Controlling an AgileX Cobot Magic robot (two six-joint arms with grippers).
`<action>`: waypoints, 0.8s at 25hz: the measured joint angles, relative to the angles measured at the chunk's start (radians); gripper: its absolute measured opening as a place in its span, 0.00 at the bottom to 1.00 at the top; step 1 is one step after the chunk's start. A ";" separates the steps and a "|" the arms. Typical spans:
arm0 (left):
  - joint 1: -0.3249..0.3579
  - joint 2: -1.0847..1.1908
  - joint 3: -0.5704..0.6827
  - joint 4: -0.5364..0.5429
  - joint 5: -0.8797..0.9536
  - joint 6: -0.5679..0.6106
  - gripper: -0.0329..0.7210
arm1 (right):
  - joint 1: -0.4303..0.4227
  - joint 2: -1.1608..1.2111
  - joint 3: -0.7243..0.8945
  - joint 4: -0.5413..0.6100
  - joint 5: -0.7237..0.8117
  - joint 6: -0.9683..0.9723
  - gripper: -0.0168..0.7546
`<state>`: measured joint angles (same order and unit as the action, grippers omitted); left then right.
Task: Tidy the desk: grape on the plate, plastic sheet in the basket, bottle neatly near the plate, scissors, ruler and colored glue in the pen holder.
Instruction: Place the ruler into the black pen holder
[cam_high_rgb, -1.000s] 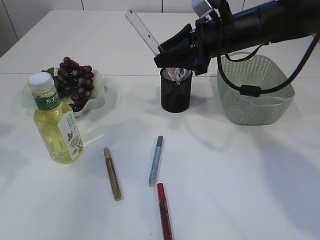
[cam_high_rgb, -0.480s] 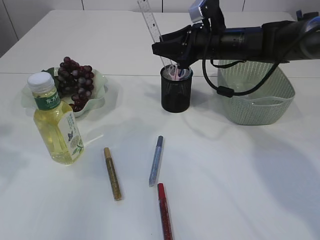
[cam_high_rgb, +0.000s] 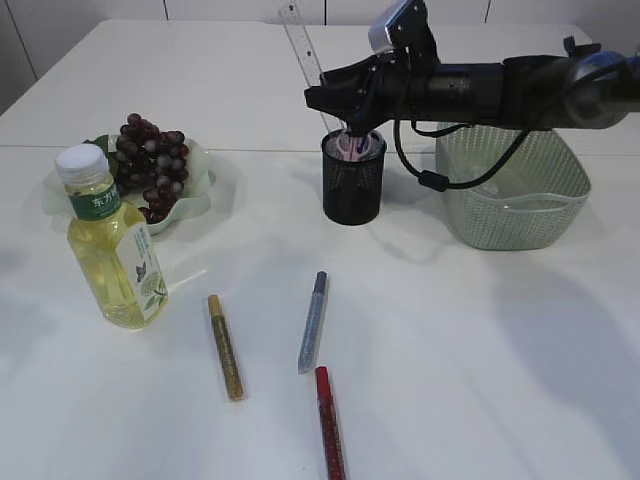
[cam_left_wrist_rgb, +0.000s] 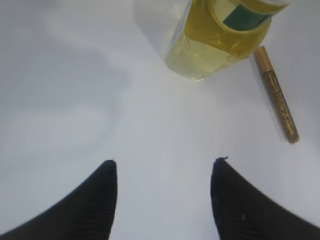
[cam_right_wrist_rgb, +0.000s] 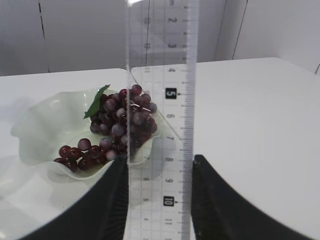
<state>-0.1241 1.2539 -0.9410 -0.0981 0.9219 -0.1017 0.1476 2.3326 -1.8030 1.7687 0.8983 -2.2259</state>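
Right gripper (cam_high_rgb: 335, 108) pinches the ruler (cam_high_rgb: 303, 55) by its long edges, fingers (cam_right_wrist_rgb: 107, 200) pressed on both sides, ruler upright, lower end inside the pen holder (cam_high_rgb: 352, 180) beside something pink, probably the scissors handles. Ruler is clear thin plastic: light, stiff, a bit slick, so an edge pinch near the low end suits it; judging by this, opening the jaws should drop it in. Left gripper (cam_left_wrist_rgb: 162, 172) hovers spread and empty over bare table, bottle (cam_left_wrist_rgb: 225, 35) at 1 o'clock of it. 3 glue sticks lie loose at 6 o'clock of the holder: gold (cam_high_rgb: 225, 347), blue (cam_high_rgb: 313, 321), red (cam_high_rgb: 329, 422). Thin, round, likely to roll; grab mid-body across the width. Grapes (cam_high_rgb: 150, 162) sit on the plate (cam_high_rgb: 205, 190) at 9 o'clock of the holder; basket (cam_high_rgb: 510, 190) at 3 o'clock.
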 joint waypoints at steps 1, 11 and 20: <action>0.000 0.000 0.000 0.000 0.000 0.000 0.62 | -0.002 0.008 -0.008 0.000 -0.004 0.000 0.40; 0.000 0.000 0.000 0.000 0.002 0.000 0.62 | -0.006 0.054 -0.036 0.000 -0.017 0.006 0.40; 0.000 0.000 0.000 0.000 0.002 0.000 0.62 | -0.006 0.061 -0.039 0.001 -0.021 0.030 0.40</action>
<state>-0.1241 1.2539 -0.9410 -0.0981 0.9235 -0.1017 0.1420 2.3938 -1.8417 1.7696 0.8774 -2.1955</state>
